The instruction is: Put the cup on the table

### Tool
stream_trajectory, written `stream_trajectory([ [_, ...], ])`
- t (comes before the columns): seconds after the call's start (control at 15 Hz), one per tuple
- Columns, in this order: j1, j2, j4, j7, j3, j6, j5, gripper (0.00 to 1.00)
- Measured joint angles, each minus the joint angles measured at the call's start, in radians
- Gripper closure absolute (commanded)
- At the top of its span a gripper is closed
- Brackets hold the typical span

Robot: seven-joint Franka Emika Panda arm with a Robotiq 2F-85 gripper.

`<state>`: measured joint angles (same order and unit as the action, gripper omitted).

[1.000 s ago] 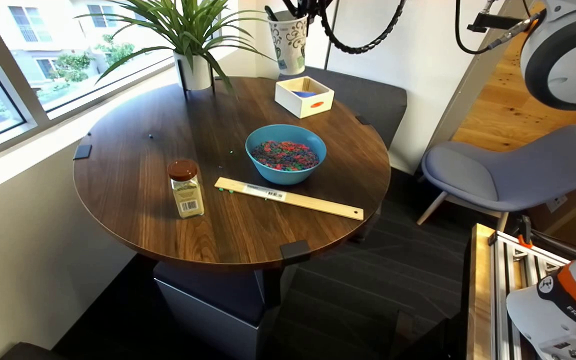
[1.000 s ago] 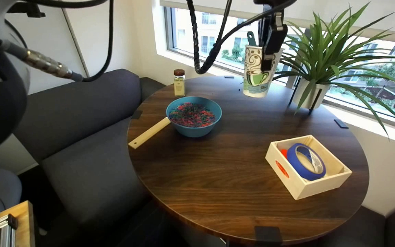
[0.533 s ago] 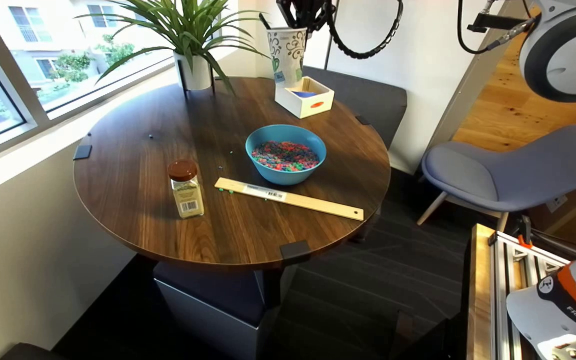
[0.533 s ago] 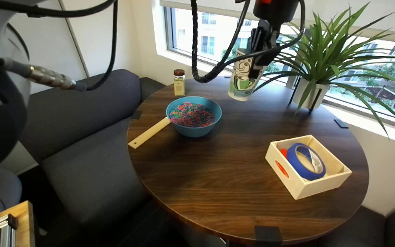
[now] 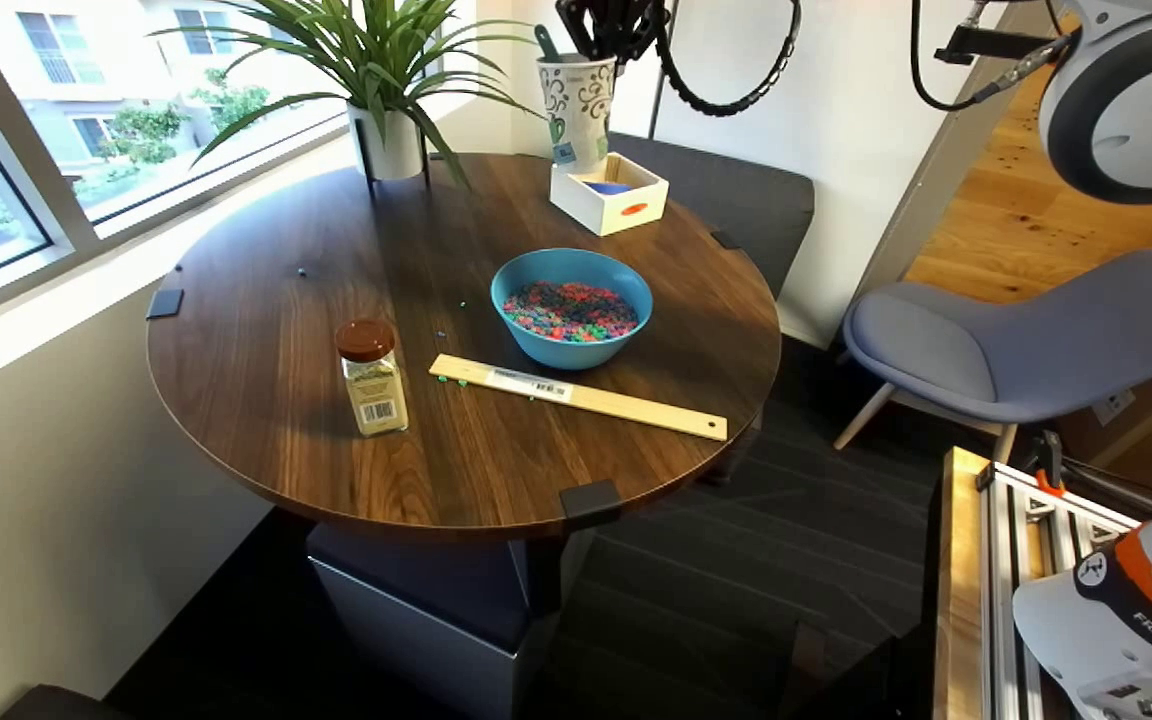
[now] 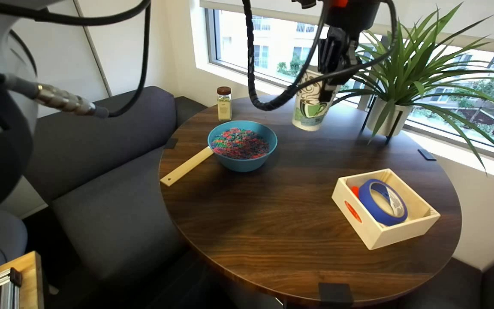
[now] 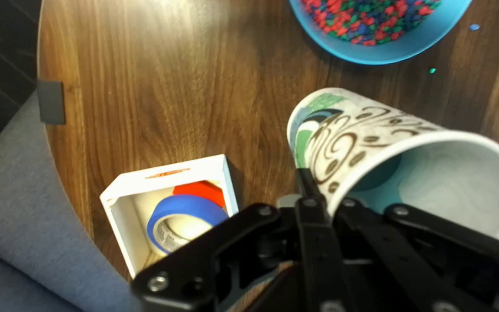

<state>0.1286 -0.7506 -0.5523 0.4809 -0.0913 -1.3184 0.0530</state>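
Note:
The cup, pale whitish with brown swirls and a green cup print, shows in both exterior views (image 5: 576,115) (image 6: 309,113) and large in the wrist view (image 7: 362,130). My gripper (image 5: 614,50) is shut on the cup's wall at the rim. In the wrist view the gripper (image 7: 325,199) has one finger outside the wall and one inside; the inner fingertip is hidden. The cup hangs slightly tilted above the round dark-brown table (image 6: 281,223), apart from it. A dark green end (image 5: 545,42) sticks up above the cup's rim; I cannot tell what it is.
A blue bowl with speckled contents (image 6: 242,164) stands mid-table. A wooden strip (image 5: 616,405) and a brown-lidded jar (image 5: 373,385) are near it. A wooden box (image 6: 360,227) holds blue tape (image 6: 383,202). A potted plant (image 6: 388,118) stands by the window.
My gripper and the cup have come down somewhat toward the table. The cup hung closer to upright a second ago and leans more now. The hold on it is unchanged.

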Motion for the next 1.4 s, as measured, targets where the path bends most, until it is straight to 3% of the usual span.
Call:
stream_trajectory([
  [0.27,0.047,-0.001,-0.040,-0.266,0.005,-0.121,0.036,1.00],
  [0.6,0.139,0.012,-0.142,-0.527,-0.047,-0.290,-0.043,0.98],
  [1.0,0.173,0.046,-0.232,-0.554,-0.065,-0.295,-0.073,1.00],
  [1.4,0.122,0.045,-0.250,-0.761,-0.079,-0.357,-0.052,1.00],
])
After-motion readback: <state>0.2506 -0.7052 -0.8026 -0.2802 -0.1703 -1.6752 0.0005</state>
